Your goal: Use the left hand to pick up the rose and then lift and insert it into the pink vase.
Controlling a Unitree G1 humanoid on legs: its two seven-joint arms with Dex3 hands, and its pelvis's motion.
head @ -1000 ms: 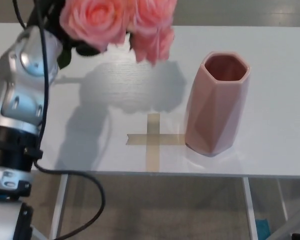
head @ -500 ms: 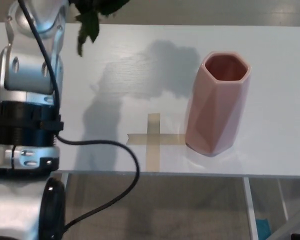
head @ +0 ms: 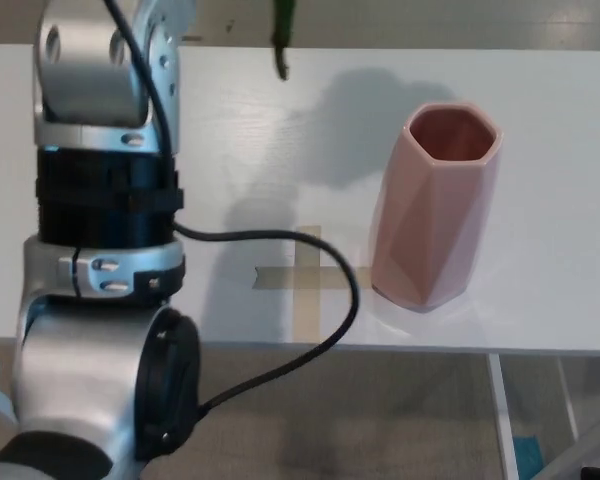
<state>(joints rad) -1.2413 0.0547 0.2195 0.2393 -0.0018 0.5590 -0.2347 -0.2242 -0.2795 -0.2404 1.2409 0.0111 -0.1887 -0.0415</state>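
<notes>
Left arm (head: 105,200) fills the picture's left side, forearm raised steeply, black cable (head: 280,300) looping off it across the table edge. The left hand itself is above the top of the frame: can't tell from here whether it's clamped on anything. Right hand doesn't show at all.

Rose: only a green stem or leaf tip (head: 282,35) hangs into view at the top, just right of the forearm's upper end; bloom is out of frame. Its shadow falls on the white table (head: 560,150) between arm and vase. So it looks airborne, presumably carried, but the grasp isn't visible.

Tape cross (head: 305,275) on the table sits right of the forearm, just beside the vase base.

Pink vase (head: 435,205) is well right of the arm, upright, faceted, mouth open and empty.

Handling guess: rose is light, stem thin and bendy, petals crush easily. Hold mid-stem, below the leaves, keep it vertical. Vase looks smooth and top-heavy; a side knock from the stem could tip it.
</notes>
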